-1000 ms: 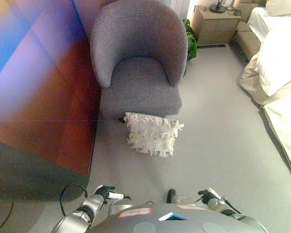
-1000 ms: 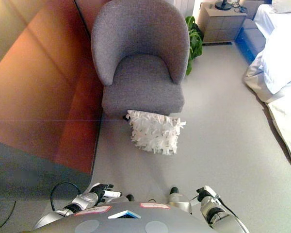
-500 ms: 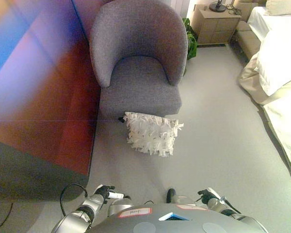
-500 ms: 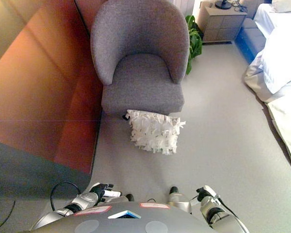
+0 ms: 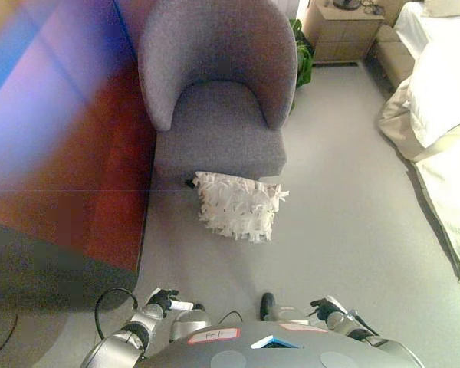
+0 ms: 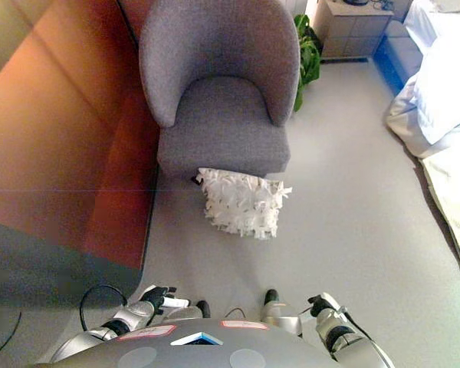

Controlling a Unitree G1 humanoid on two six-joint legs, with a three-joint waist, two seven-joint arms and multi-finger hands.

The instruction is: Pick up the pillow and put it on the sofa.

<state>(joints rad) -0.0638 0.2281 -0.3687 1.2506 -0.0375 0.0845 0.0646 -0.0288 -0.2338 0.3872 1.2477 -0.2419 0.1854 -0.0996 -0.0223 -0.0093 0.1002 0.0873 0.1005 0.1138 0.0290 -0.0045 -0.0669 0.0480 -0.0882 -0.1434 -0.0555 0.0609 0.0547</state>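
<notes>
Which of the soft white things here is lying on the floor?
The fringed pillow, leaning against the grey armchair's front; the other white bedding stays on the bed at right.

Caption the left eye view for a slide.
White shaggy pillow on the floor against the grey armchair; both hands, left and right, low and away from it.

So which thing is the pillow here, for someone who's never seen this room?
Find the grey armchair beside the reddish-brown wall. On the pale floor, leaning against the chair's front edge, lies the pillow. It is white with a shaggy, fringed surface, unlike the smooth bedding at the right.
</notes>
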